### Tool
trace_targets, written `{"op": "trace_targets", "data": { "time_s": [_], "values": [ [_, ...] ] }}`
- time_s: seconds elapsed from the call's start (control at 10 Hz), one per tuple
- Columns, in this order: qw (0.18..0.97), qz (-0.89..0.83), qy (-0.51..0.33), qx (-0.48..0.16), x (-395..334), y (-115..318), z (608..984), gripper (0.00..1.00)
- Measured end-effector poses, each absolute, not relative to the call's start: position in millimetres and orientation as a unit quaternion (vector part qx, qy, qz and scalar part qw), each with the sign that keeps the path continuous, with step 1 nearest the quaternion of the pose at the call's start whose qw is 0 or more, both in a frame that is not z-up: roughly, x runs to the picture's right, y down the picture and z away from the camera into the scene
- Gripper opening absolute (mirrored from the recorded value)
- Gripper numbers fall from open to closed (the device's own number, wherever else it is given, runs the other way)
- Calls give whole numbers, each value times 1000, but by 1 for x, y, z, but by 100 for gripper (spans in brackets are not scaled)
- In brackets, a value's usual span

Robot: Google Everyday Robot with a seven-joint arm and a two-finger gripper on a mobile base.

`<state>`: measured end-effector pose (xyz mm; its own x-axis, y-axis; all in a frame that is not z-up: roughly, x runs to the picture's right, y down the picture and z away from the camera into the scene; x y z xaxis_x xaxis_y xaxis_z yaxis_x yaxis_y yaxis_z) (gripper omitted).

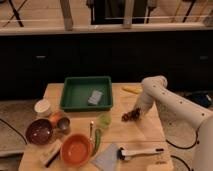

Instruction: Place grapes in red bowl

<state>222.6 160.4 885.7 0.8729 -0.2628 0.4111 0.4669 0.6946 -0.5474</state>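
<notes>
Robot gripper [135, 112] down at the grapes [128, 117], right side of the tabletop [145, 134], just right of the green tray [75, 95], possibly touching them, its hold impossible to tell

Warm, dim light covered the bench [145, 135], dark behind; the gripper [134, 114] near its right edge was dull-lit.
</notes>
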Motion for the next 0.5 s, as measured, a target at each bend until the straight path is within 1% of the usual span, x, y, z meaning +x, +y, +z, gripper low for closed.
{"op": "trace_targets", "data": {
  "time_s": [0.1,0.2,0.5],
  "values": [
    [907,-201,-154,-335,221,160,886,5],
    [907,-202,-154,-335,221,160,886,1],
    [907,-205,-153,-336,222,162,886,0]
  ]
}}
